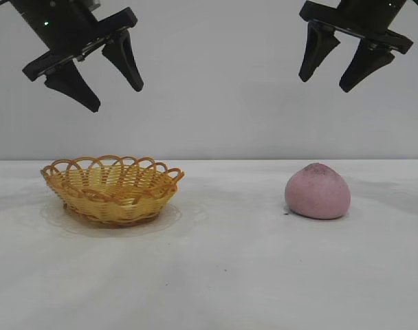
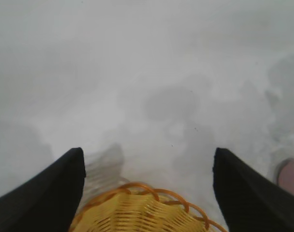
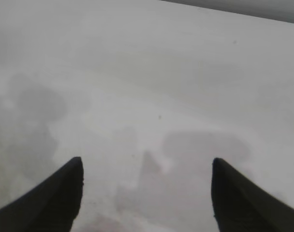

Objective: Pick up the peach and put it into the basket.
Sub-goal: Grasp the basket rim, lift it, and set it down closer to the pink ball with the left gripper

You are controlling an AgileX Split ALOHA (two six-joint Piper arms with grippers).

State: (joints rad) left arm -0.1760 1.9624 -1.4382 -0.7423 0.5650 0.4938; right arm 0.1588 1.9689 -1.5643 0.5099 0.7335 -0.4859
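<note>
Exterior view shows both arms raised well above the tabletop point(image 1: 216, 275), neither engaged. Left hand point(image 1: 109, 82) hangs above the basket point(image 1: 111, 189), fingers spread apart, nothing between them. Right hand point(image 1: 333, 72) hangs above and slightly outward of the peach point(image 1: 317, 192), fingers likewise spread and empty. Peach rests on the tabletop at the right side, well apart from the basket at the left, darker tip uppermost. Basket stands upright with nothing visible inside.

Left wrist view confirms the basket rim point(image 2: 147, 193) below that hand and a sliver of the peach point(image 2: 292, 176) at the frame's edge. Right wrist view shows bare tabletop and, at the bottom edge, a bit of the peach between the fingers.

Assessment: no step completed. Approach, grasp, carry and release all remain outstanding; right arm appears better placed for pickup.
</note>
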